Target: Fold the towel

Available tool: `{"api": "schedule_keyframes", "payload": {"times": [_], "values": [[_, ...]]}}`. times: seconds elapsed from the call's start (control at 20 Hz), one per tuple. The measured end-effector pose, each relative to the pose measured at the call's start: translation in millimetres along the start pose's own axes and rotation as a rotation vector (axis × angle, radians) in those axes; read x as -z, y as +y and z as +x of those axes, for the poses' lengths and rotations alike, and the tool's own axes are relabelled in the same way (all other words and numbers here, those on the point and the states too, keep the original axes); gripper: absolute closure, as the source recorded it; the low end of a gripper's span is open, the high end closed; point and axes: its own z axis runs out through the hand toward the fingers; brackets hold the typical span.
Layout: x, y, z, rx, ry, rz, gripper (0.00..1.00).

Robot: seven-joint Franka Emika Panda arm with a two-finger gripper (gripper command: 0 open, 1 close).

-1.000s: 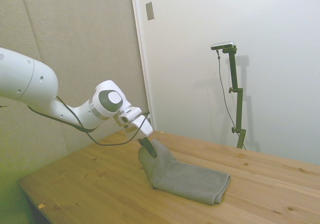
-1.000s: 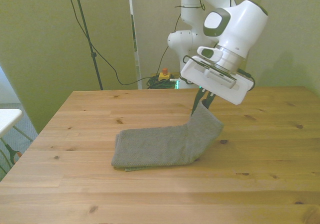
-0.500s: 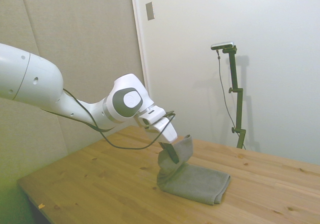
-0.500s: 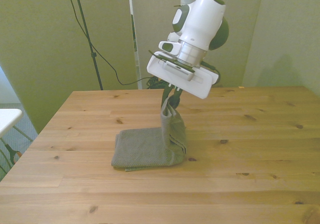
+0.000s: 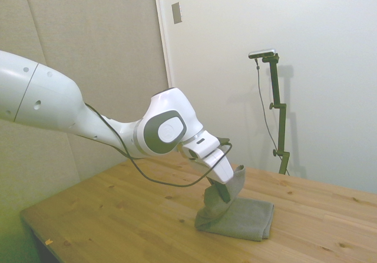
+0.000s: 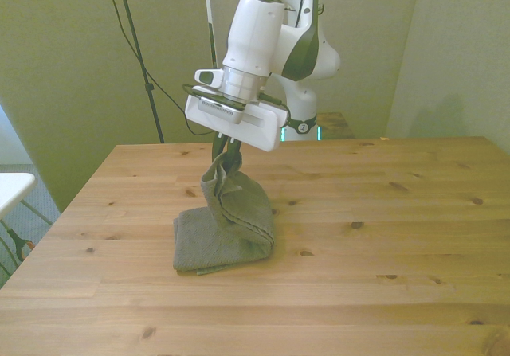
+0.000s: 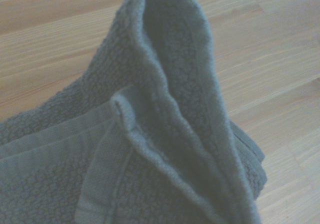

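Wooden table [image 6: 398, 236] bears 1 towel [image 6: 215, 240] (taupe, partly lifted).

Table [image 6: 414, 236] bare all round towel [image 6: 227, 232]; only towel obstructs.

Lab-like room: bare walls [image 5: 330, 69], wooden table [image 6: 398, 236], trailing cables [image 6: 159, 85].

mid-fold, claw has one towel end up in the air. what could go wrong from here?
1. The claw pinches only the bunched tip of the towel; thick layers could slip out before the end is laid down.
2. The lifted end hangs twisted and creased, so it may land rumpled or skewed over the flat part.
3. The flat part lies loose on the table; pulling across could drag the whole towel instead of folding it.
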Motion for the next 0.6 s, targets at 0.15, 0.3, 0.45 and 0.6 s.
{"api": "schedule_keyframes", "payload": {"times": [0.15,0.3,0.45,0.6], "values": [[-8.6,8.0,18.4,-0.007,-0.06,0.075,1.0],[-20.2,5.0,28.3,0.025,-0.112,0.142,1.0],[-23.3,0.5,36.7,0.053,-0.165,0.21,1.0],[-29.7,10.8,52.9,0.046,-0.204,0.225,1.0]]}}
